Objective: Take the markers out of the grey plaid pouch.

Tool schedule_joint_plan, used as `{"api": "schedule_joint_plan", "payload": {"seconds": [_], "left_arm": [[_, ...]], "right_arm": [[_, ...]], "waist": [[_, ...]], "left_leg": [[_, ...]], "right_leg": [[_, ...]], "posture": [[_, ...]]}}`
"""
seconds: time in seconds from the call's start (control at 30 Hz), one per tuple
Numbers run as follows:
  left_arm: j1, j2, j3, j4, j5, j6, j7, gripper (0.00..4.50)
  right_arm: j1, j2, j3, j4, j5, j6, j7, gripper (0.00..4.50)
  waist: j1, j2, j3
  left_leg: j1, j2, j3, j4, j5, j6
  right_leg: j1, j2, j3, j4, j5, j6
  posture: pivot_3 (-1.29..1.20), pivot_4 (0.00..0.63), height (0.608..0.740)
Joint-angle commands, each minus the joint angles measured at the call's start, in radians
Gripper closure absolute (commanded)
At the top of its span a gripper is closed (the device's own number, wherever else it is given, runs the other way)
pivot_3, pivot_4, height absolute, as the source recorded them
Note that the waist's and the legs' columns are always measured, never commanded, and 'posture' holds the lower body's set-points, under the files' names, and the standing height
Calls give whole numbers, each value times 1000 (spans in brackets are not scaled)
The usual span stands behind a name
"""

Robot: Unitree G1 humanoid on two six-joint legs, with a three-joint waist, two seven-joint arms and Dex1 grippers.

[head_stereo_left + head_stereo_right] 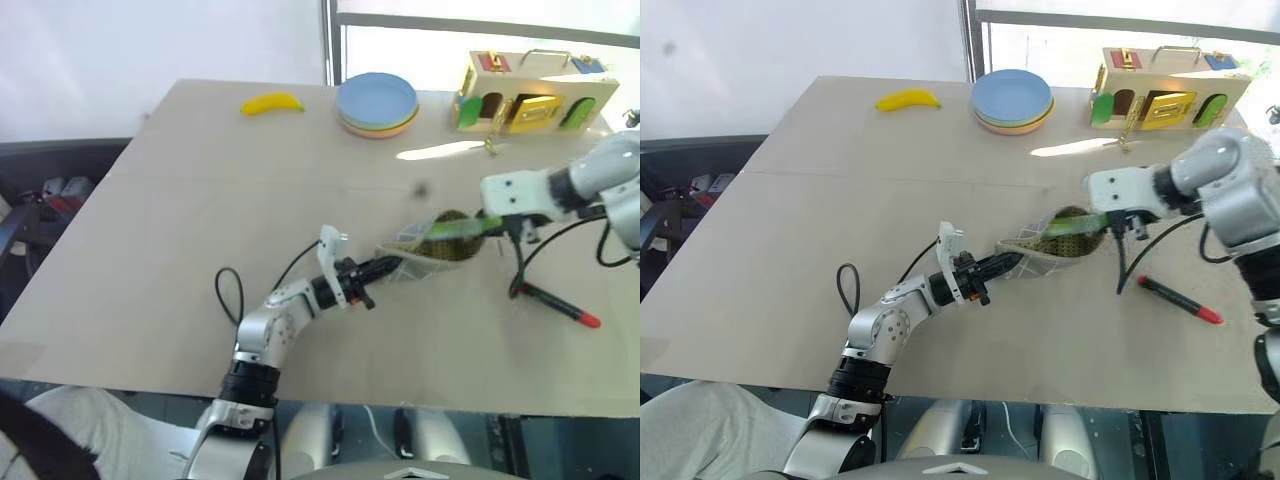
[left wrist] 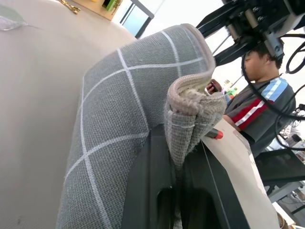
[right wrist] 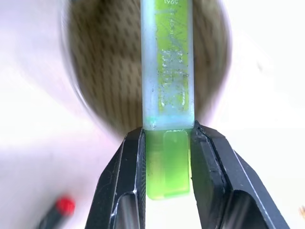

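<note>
The right tool (image 3: 167, 143) is clenched on the light-green highlighter (image 3: 167, 90), gripping it at the cap end. The highlighter's long axis runs straight on from the tool toward the open mouth of the pouch (image 1: 1055, 245), and its far end appears to lie within or just at the patterned lining; the views do not settle which. Clearing the pouch therefore calls for a pull along that axis, up and away from the opening, not across it.

The left tool (image 2: 174, 191) is clenched on a gathered fold of the pouch's fabric at the rim of the mouth, holding the pouch lifted at that end above the surface (image 1: 200, 180). The two tools thus both stand at the mouth of the pouch.

The black marker (image 1: 558, 305) with the red end lies flat on the surface, well apart from the pouch, just beside the right arm.
</note>
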Motion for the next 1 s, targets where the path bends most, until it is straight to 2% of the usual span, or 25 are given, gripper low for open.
{"api": "schedule_joint_plan", "payload": {"seconds": [0.03, 0.17, 0.3, 0.43, 0.53, 0.6, 0.63, 0.67, 0.77, 0.83, 1.0], "left_arm": [[14, 16, 3, -21, 18, -25, 7, 4500], [8, 21, 36, -38, 33, -76, 40, 4500], [25, 52, 38, -83, 40, -96, 47, 4500], [44, 83, 39, -127, 47, -105, 47, 4500], [50, 95, 48, -149, 41, -100, 58, 4500], [53, 105, 50, -155, 44, -102, 62, 4500], [53, 111, 50, -155, 53, -115, 62, 4500], [51, 118, 49, -154, 69, -136, 66, 4500], [41, 122, 55, -148, 96, -182, 85, 4500], [36, 122, 63, -149, 101, -199, 98, 4500], [44, 174, 96, -193, 139, -257, 122, 4500]], "right_arm": [[36, -79, -96, -64, 57, 62, 27, 3702], [146, -173, -199, -33, 122, 138, 10, 3702], [268, -209, -229, 67, 114, 117, -52, 3702], [347, -175, -223, 154, 107, 88, -104, 3702], [325, -95, -219, 251, 90, 44, -202, 3702], [341, -88, -191, 291, 66, -18, -193, 2652], [347, -93, -182, 305, 54, -33, -191, 2388], [345, -96, -176, 317, 45, -43, -194, 1833], [325, -97, -180, 348, 28, -65, -225, 698], [329, -111, -187, 332, 45, -52, -187, 43], [338, -105, -291, 214, 180, 46, -155, 43]], "waist": [[-1, 0, 0], [0, 0, 0], [-1, 0, 0], [-2, 0, 0], [-5, 1, 0], [-2, 1, 0], [-1, 2, 0], [1, 2, 0], [2, 2, 0], [1, 2, 0], [-2, 2, 0]], "left_leg": [[0, 0, 0, 0, 0, 0], [0, 1, 0, -1, 0, 0], [0, 1, 0, -1, 0, 0], [0, 1, 1, -1, 0, 0], [0, 1, 2, -1, 0, 0], [1, 1, 2, -1, 0, 0], [1, 0, 2, -1, 0, 0], [1, 0, 2, -1, 0, 0], [0, 0, 2, -1, 0, 0], [0, 0, 2, -1, 0, 1], [0, 1, 2, -1, 0, 1]], "right_leg": [[0, 0, 0, 0, 0, 0], [0, 0, 0, 0, 0, 0], [0, -2, 0, -1, 0, 0], [-1, -2, 1, -1, 0, 0], [-1, -1, 2, 0, 0, 0], [-1, -1, 2, 0, 0, 0], [-1, -1, 2, 0, 0, 0], [-1, -1, 2, 0, 0, 0], [0, 0, 1, 0, 0, 0], [0, 0, 1, -1, 0, 0], [0, 2, 2, 0, 0, 0]], "posture": [[0, 150, 740], [0, 150, 740], [0, 150, 740], [0, 150, 740], [0, 150, 740], [0, 150, 740], [0, 150, 740], [0, 150, 740], [0, 150, 740], [0, 150, 740], [0, 150, 740]]}}
